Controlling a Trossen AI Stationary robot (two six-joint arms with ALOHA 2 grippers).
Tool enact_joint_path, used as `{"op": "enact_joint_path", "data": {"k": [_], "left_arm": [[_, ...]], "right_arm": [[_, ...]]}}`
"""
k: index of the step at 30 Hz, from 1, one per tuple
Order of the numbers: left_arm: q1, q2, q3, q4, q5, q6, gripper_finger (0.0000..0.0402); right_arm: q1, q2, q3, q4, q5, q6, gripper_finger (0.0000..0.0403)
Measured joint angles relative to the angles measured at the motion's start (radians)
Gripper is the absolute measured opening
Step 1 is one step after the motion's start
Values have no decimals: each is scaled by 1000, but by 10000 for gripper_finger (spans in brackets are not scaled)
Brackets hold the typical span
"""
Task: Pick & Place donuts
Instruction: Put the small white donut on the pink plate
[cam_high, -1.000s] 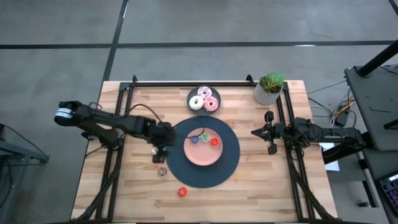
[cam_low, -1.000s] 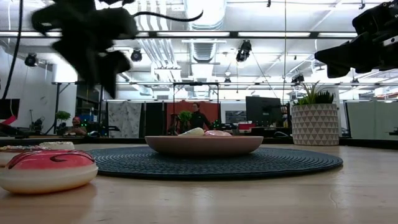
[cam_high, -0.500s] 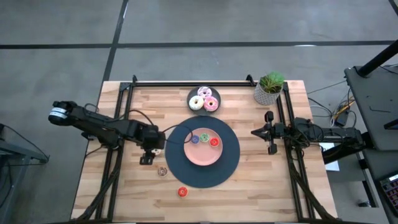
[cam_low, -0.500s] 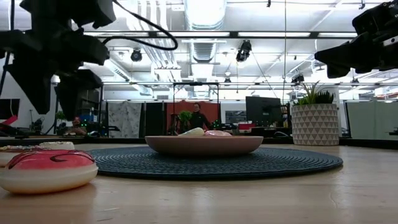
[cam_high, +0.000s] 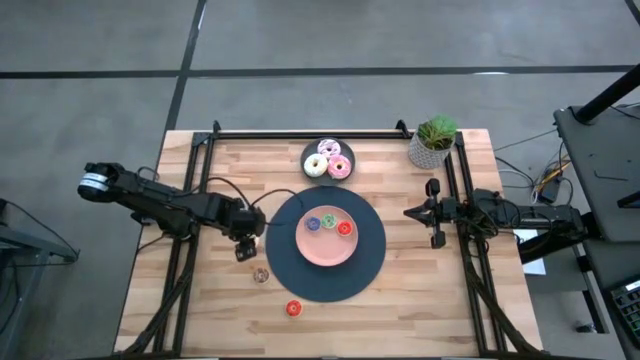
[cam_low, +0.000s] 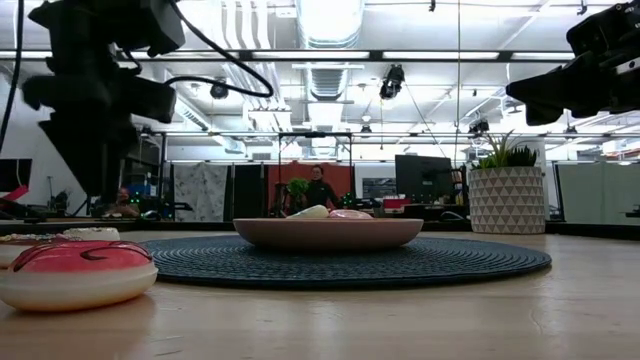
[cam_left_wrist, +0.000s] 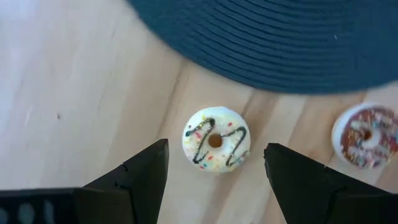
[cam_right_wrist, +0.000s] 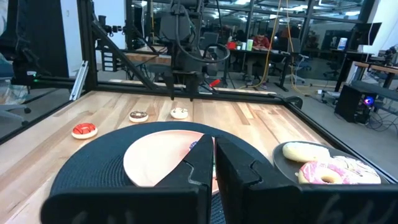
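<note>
My left gripper (cam_left_wrist: 214, 168) is open and points down over a tiny white donut with dark drizzle (cam_left_wrist: 216, 140), its fingers on either side without touching it. That donut lies flat on the wood beside a tiny brown donut (cam_left_wrist: 367, 135). In the high view the left gripper (cam_high: 243, 251) stands at the left rim of the dark mat; the brown donut (cam_high: 260, 275) and a red donut (cam_high: 293, 309) lie nearer. Three tiny donuts (cam_high: 328, 222) sit on the pink plate (cam_high: 322, 252). Three larger donuts (cam_high: 329, 160) rest on the dark grey plate (cam_high: 308, 150). My right gripper (cam_high: 432, 212) waits shut at the right.
A round dark woven mat (cam_high: 370, 265) lies under the pink plate at the table's middle. A potted plant (cam_high: 433, 142) stands at the far right corner. Black rails (cam_high: 200, 160) run along the left, right and far sides. Bare wood lies near the front edge.
My left gripper has moved away from the pink plate toward the table's left, off the mat's rim, and come down lower over the wood, where it now stands above the tiny white donut. The donuts have stayed in place.
</note>
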Motion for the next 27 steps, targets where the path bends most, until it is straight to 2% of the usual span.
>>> {"op": "enact_joint_path", "data": {"k": [3, 9, 14, 18, 27], "left_arm": [[6, 0, 0, -1, 0, -132, 236], [13, 0, 0, -1, 0, -513, 236], [17, 1, 0, -31, 1, -746, 236], [17, 12, 0, -36, 1, -829, 236], [17, 81, 0, -37, 49, -854, 236]], "right_arm": [[0, 0, 0, 0, 0, 0, 8], [0, 0, 0, 0, 0, 0, 8], [0, 0, 0, 0, 0, 0, 8], [0, 0, 0, 0, 0, 0, 8], [0, 0, 0, 0, 0, 0, 8]]}}
